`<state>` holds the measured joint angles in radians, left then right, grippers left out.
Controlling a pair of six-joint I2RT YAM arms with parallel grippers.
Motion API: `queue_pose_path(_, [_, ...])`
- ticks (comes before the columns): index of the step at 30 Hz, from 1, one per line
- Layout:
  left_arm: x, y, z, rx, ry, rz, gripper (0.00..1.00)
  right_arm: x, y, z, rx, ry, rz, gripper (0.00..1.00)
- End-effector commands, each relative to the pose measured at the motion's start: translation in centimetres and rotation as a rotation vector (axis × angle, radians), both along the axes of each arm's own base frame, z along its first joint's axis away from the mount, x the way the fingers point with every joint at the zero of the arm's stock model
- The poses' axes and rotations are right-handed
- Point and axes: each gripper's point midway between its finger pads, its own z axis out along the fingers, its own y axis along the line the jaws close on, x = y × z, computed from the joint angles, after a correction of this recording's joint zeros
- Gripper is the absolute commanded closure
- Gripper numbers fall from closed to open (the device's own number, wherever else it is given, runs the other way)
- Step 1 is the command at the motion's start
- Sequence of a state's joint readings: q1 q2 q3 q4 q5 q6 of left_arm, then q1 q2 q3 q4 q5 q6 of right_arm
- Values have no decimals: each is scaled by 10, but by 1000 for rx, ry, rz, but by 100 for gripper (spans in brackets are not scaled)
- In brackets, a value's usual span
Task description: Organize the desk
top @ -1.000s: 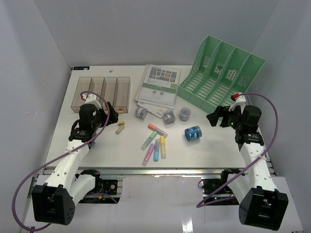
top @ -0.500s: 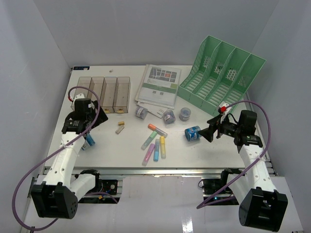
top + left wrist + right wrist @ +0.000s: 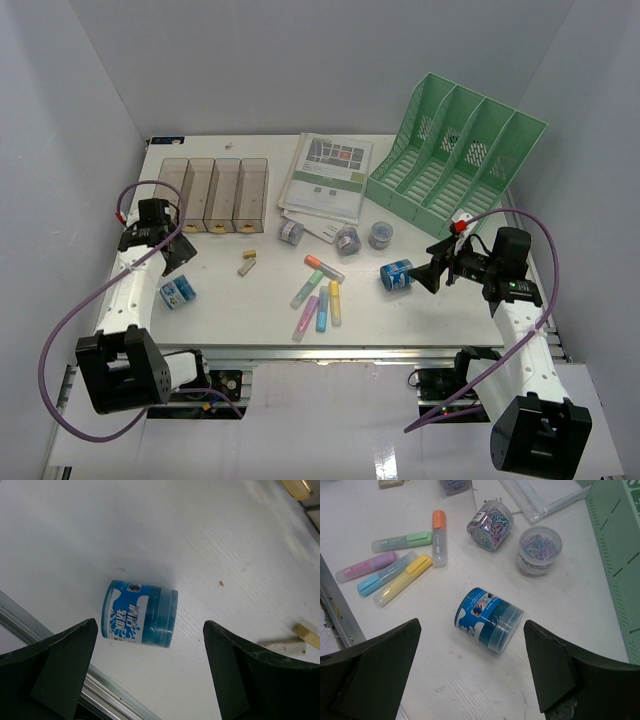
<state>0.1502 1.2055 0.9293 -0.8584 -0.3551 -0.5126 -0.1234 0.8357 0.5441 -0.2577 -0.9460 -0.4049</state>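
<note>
at the left edge, left gripper has swung out above a blue tub, jaws apart; right gripper also apart. surface lies under both, long axis running left-right.

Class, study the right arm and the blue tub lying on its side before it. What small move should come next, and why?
Probably advance the right hand toward the blue tub until the hand straddles it. The jaws stand open and frame the tub in the wrist view, but the top view shows the hand short of it on the desk.
</note>
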Motion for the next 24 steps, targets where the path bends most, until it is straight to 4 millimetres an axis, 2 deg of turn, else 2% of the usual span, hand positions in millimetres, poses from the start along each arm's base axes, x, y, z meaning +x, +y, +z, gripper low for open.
queue_pose_path(1, [5, 11, -5, -66, 26, -16, 2, 1, 3, 20, 7, -58, 30, 10])
queue_pose_path(5, [8, 8, -20, -152, 57, -51, 2, -1, 6, 19, 25, -38, 48, 10])
queue_pose_path(8, [7, 11, -25, -159, 84, -48, 2, -2, 7, 19, 35, -23, 60, 10])
queue_pose_path(11, [10, 5, -31, -200, 93, -73, 2, -3, 8, 18, 37, -20, 64, 10])
queue_pose_path(19, [3, -4, -52, -272, 161, -81, 2, -2, 7, 16, 34, -17, 63, 10])
queue_pose_path(24, [-2, -9, -65, -316, 212, -63, 8, -2, 7, 15, 33, -14, 63, 10])
